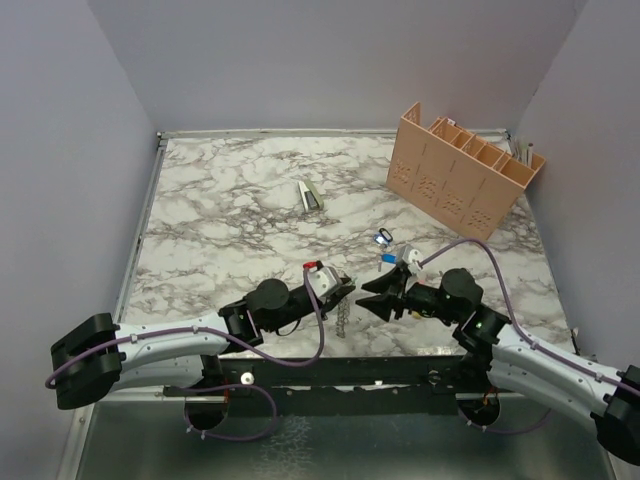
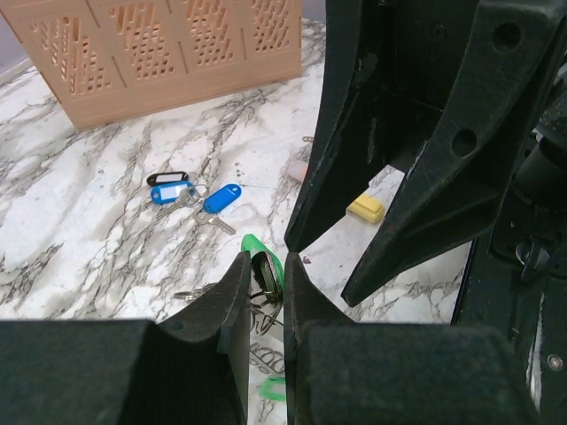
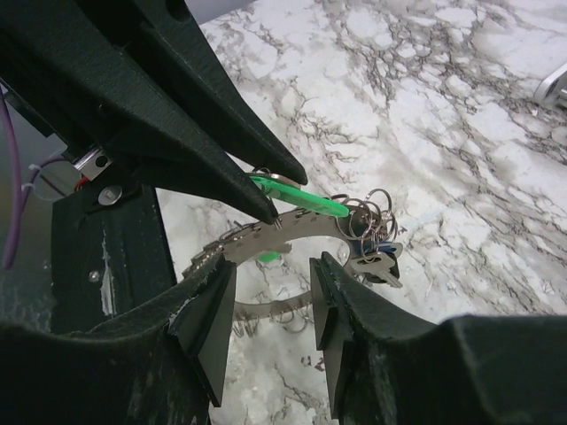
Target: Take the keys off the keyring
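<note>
Near the front edge of the marbled counter (image 1: 230, 200), between the two arms, the left pincer (image 3: 276, 217) and the right pincer (image 3: 273, 266) meet tip to tip over the keyring (image 3: 235, 237). The left pincer is nearly shut, its two pointed black fingers pinched onto the flat grey band at the ring's far arc. In the left wrist view the same narrow gap shows dark metal with a strip of green plastic wedged in it.

The right pincer stands partly spread. The near arc of the keyring runs across the gap between its fingers (image 3: 213, 323), and I cannot tell whether either finger touches the band.

A green-headed key (image 3: 306, 204) is on the ring, lying along the band just beside the left pincer's tips. Right of it hangs a bunch of thin split rings (image 3: 368, 217), with a small dark key (image 3: 376, 263) below them. Whether the ring's lower edge rests on the counter cannot be made out.

Two blue-headed keys (image 2: 221, 197) lie loose on the counter beyond the pincers, well apart from the ring and next to a black tag (image 2: 168, 177). A yellow tag (image 2: 366, 209) lies nearer the right pincer. A peach perforated organiser (image 1: 465, 165) stands at the far right corner, and a small pale wedge (image 1: 310, 195) lies near the counter's middle.
</note>
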You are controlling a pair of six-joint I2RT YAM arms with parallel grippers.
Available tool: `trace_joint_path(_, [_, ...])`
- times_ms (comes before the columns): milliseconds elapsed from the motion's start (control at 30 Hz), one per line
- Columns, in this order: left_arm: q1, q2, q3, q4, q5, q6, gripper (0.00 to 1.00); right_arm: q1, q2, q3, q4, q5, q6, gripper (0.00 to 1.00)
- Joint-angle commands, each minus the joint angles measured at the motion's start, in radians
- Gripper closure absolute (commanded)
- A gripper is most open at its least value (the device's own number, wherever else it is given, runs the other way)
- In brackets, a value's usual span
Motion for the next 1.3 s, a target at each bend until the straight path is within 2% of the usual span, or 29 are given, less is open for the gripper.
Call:
trace_joint_path(0, [-0.005,-0.013,-0.004,0.099,-0.047,-0.082,1.0,0.003,0.028,-0.032,0.195,-0.023,-0.009,0.54])
trace_joint_path(300, [-0.006,-0.019,-0.015,0.124,-0.019,-0.097,1.0,0.004,0.13,-0.051,0.355,-0.053,-0.012,0.57])
trace_joint_path(633, [-0.008,-0.015,-0.017,0.14,0.013,-0.104,1.0,0.004,0.224,-0.04,0.448,-0.085,-0.029,0.63])
trace_joint_path(800, [-0.008,-0.021,-0.025,0.16,0.012,-0.126,1.0,0.004,0.234,-0.047,0.479,-0.083,-0.024,0.8])
trace_joint_path(900, [-0.008,-0.032,-0.032,0.164,-0.016,-0.143,1.0,0.004,0.215,-0.059,0.494,-0.062,-0.011,0.98])
trace_joint_path(1100, [-0.009,-0.104,-0.071,0.163,-0.184,-0.216,1.0,0.004,0.177,-0.066,0.484,-0.047,0.006,0.99])
trace_joint_path(1267, [-0.008,-0.176,-0.108,0.155,-0.265,-0.27,1.0,0.004,0.164,-0.072,0.494,-0.047,0.025,1.0])
